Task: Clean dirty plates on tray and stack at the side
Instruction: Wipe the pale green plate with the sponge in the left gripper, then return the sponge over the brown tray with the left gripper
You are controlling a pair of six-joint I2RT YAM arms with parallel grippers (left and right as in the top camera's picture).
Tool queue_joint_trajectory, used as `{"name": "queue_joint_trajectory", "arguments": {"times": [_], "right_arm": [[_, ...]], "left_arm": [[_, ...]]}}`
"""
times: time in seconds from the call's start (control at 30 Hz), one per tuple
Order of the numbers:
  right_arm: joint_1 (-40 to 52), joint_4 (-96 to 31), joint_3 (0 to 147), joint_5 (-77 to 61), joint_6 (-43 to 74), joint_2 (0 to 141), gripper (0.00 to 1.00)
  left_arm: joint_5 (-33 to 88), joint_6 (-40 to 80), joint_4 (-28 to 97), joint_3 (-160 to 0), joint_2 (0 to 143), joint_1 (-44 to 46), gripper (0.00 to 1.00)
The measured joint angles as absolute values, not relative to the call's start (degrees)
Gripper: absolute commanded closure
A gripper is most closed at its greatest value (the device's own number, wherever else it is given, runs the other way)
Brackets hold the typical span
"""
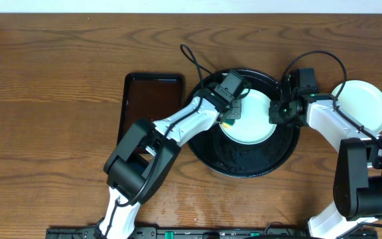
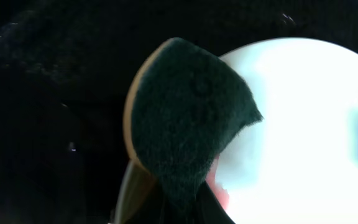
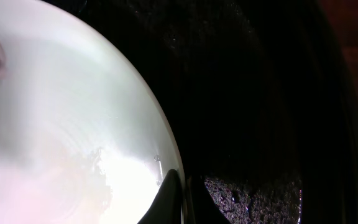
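the left gripper (image 1: 233,107) is clamped narrow on a dark green sponge (image 2: 188,118), which is pressed to the left rim of the pale plate (image 1: 251,123), with a red smear (image 2: 221,190) just beside it. the right gripper (image 1: 275,114) pinches the plate's right rim, one fingertip (image 3: 168,198) on it. the plate lies in the tray (image 1: 244,162) mid-worktop toward the far edge, with a brown tray (image 1: 152,93) to its left and another plate (image 1: 362,106) by the right edge.
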State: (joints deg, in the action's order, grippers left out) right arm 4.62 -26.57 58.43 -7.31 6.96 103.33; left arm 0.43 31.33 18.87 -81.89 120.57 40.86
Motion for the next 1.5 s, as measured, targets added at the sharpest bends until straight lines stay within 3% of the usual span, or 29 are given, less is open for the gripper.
{"name": "queue_joint_trajectory", "arguments": {"times": [0.4, 0.8, 1.17, 1.27, 1.37, 1.5], "right_arm": [[4.6, -26.6, 58.5, -7.2, 6.9, 103.3, 0.99], [4.6, -26.6, 58.4, -7.1, 7.0, 103.3, 0.99], [4.6, -26.6, 58.4, -7.1, 7.0, 103.3, 0.99], [4.6, -26.6, 58.4, -7.1, 7.0, 103.3, 0.98], [4.6, -26.7, 58.4, -7.0, 7.2, 103.3, 0.89], [4.8, -26.8, 58.4, -7.1, 7.1, 103.3, 0.92]], "left_arm": [[-3.5, 31.4, 19.2, -82.5, 121.1, 44.9, 0.92], [17.3, 31.5, 16.1, -82.9, 122.4, 44.9, 0.93], [25.8, 31.5, 17.5, -83.1, 112.2, 33.8, 0.93], [26.3, 31.3, 21.3, -83.7, 105.4, 28.7, 0.92], [25.9, 30.1, 27.5, -84.6, 101.8, 24.6, 0.92], [20.4, 28.5, 40.0, -84.8, 101.1, 19.5, 0.92]]}}
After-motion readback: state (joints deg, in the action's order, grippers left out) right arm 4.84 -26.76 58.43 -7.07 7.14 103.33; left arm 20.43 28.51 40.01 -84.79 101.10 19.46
